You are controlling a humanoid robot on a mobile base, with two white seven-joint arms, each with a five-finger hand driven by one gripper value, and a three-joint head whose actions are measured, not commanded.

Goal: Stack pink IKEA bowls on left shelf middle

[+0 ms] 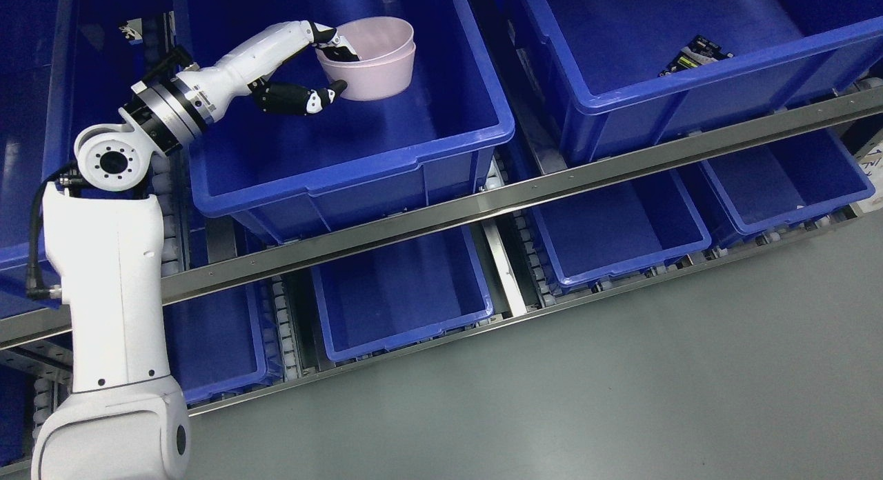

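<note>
Two pink bowls (376, 59) are nested one in the other inside a large blue bin (359, 149) on the upper shelf level. My left hand (330, 65) reaches into the bin from the left. Its fingers (336, 49) hook over the near rim into the upper bowl and the thumb (324, 97) presses the outer wall below, so the hand is shut on the bowl stack. The bowls are held upright above the floor of the bin. My right arm does not show.
A second large blue bin (690, 80) at the right holds a small dark packet (695, 55). A metal shelf rail (483, 204) runs diagonally below. Smaller blue bins (400, 294) (614, 232) (786, 183) sit on the lower level. Grey floor (586, 383) lies in front.
</note>
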